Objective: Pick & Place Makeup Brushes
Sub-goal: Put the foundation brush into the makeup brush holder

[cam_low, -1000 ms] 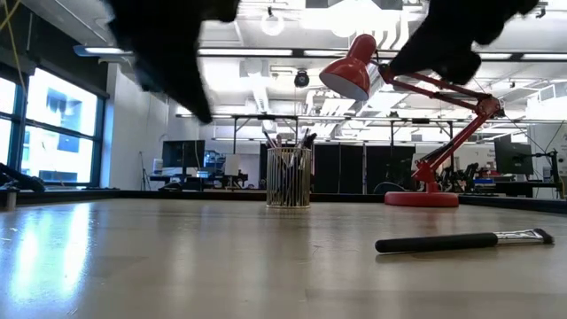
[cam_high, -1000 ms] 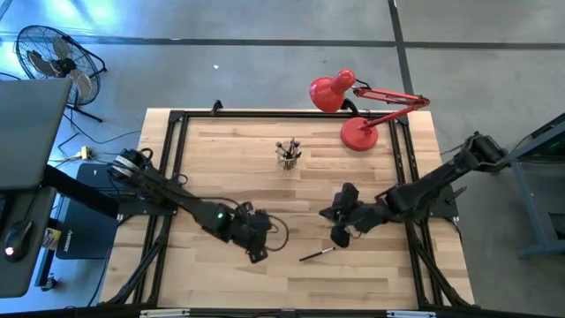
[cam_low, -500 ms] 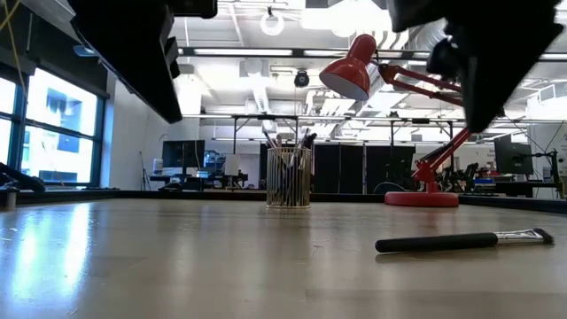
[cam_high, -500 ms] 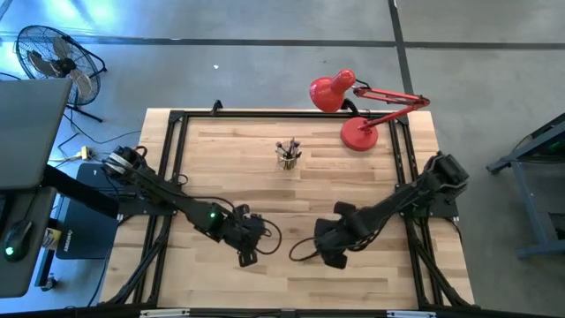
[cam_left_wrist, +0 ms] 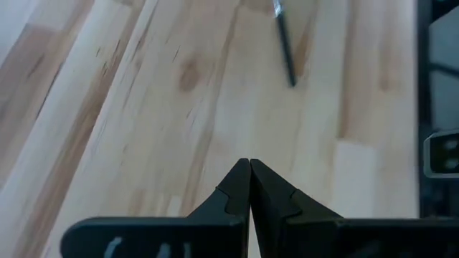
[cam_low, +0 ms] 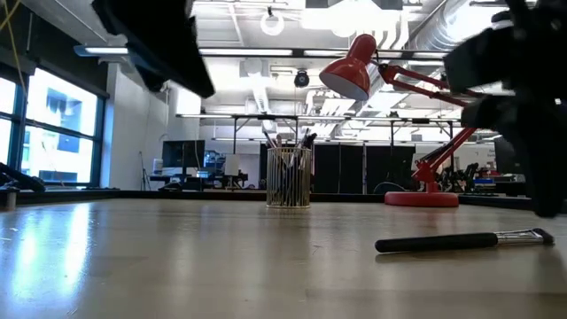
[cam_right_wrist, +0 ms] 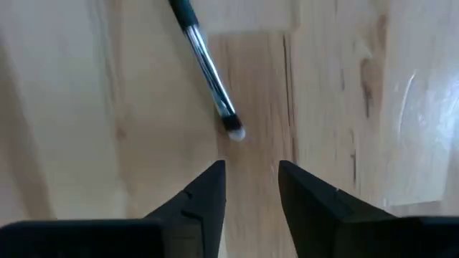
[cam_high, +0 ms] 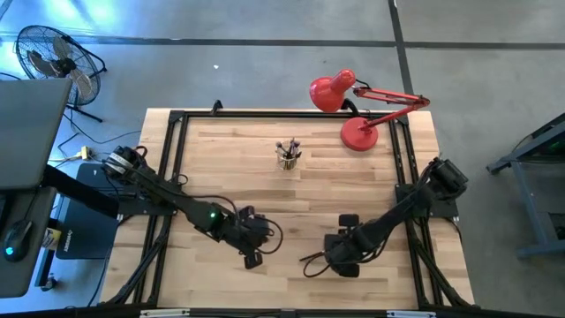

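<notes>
Since the earlier frames we see the right arm swing down toward the table's near edge, and its fingers part. Going left to right in the high view: the left gripper (cam_high: 252,258) is raised at about 7 o'clock from the table's middle, shifted only a little, fingers pressed together and empty, which the left wrist view confirms (cam_left_wrist: 249,188). Next, the loose makeup brush (cam_high: 311,260) lies flat on the wood at roughly 6 o'clock, untouched; the low view shows it resting on the table (cam_low: 461,240). At the brush's bristle end, at its 3 o'clock, the right gripper (cam_high: 344,263) now hangs above it, fingers a moderate gap apart, holding nothing. In the right wrist view (cam_right_wrist: 251,188) the brush tip (cam_right_wrist: 233,131) lies just ahead of the gap, not yet between the fingers. We judge this a pre-grasp line-up; pick not done. At 12 o'clock the cup of brushes (cam_high: 289,155) stands upright, likely the drop target.
</notes>
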You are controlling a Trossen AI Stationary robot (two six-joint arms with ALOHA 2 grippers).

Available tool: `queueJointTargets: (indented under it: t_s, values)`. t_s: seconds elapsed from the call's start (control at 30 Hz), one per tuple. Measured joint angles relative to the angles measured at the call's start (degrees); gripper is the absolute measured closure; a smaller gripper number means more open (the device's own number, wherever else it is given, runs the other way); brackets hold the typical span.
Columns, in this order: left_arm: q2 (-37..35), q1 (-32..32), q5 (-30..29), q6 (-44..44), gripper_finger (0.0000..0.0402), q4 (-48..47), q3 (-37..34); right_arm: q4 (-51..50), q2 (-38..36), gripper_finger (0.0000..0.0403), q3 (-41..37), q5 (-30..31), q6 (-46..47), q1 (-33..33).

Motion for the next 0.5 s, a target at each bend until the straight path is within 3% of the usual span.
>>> queueJointTargets:
  t_s: [0.5]
  values:
    - [0.03,0.73,-1.05,-0.10,0.0401,3.39,0.02,9.26,-0.22,0.0281,-6.03,1.34,-10.21,-0.11]
